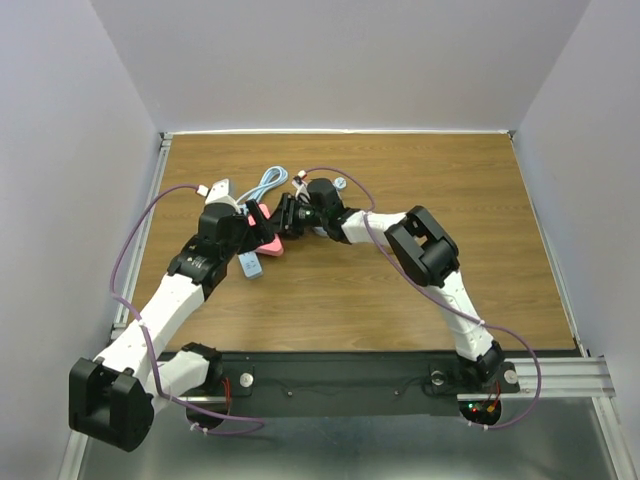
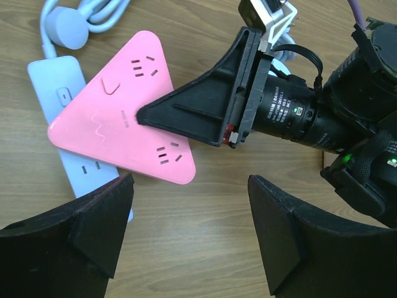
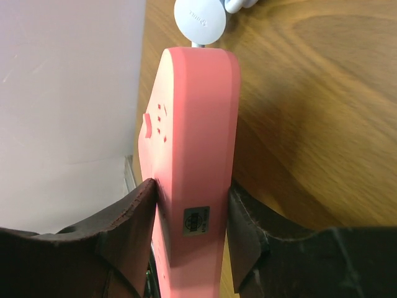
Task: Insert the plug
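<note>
The right fingers (image 3: 127, 217) are clamping the pink adapter (image 3: 195, 124) across its two flat faces, while the left fingers (image 2: 93, 217) are hanging spread wide well above the worktop (image 2: 198, 248), grasping nothing. The adapter is lying over the pale blue power strip (image 2: 59, 93), covering its middle, left of centre on the worktop. To do the insertion well, I judge, the right arm should be lining the adapter's pins over one socket group and pressing straight in rather than at a tilt. The left fingers look well placed for coming down on a bare end of the strip and pinning it, so that it is not sliding or lifting under the push. The adapter's underside is facing away in every view, so whether its pins are meeting the holes, or already sitting partly in, I cannot tell. The sockets beneath it are covered. One right finger is masking part of the pink face in the left wrist view, both arms are crowding over the spot from above, and the round blue plug (image 2: 65, 28) with its cable (image 2: 93, 12) is lying short of the far edge
</note>
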`<state>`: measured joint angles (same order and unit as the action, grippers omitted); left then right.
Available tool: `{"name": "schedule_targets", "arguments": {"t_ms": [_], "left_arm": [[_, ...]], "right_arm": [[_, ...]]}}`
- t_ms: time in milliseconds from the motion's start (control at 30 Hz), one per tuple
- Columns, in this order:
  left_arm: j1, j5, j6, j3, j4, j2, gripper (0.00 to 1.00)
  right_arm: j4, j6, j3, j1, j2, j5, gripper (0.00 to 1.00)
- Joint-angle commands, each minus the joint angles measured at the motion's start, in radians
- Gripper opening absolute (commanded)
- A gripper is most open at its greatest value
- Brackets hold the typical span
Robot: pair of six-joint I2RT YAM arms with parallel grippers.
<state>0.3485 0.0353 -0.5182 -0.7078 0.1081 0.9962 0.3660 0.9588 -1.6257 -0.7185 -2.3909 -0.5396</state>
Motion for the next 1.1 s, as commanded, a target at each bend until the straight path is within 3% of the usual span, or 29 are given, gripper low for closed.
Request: {"name": "schedule_targets", "arguments": {"t_ms": [0,233,600,1067], "left_arm": [[-0.014,0.003,0.027,-0.033,0.001,-0.027,0.86],[-0.022,0.000,0.038,-0.038,0.015,-0.028,0.89],[-0.023,0.014,0.060,-0.062,0.038,-0.041,0.91],[-0.011,-0.011,0.087,-0.101,-0.034,0.058,0.91]], "right_arm": [[-0.134,-0.040,-0.026,-0.071,-0.062,0.035,0.47],[-0.134,-0.095,-0.025,-0.071,-0.016,0.033,0.72],[-0.131,-0.190,0.090,-0.039,0.194,0.142,0.93],[-0.136,-0.295,0.407,0.102,0.541,0.256,0.94]]}}
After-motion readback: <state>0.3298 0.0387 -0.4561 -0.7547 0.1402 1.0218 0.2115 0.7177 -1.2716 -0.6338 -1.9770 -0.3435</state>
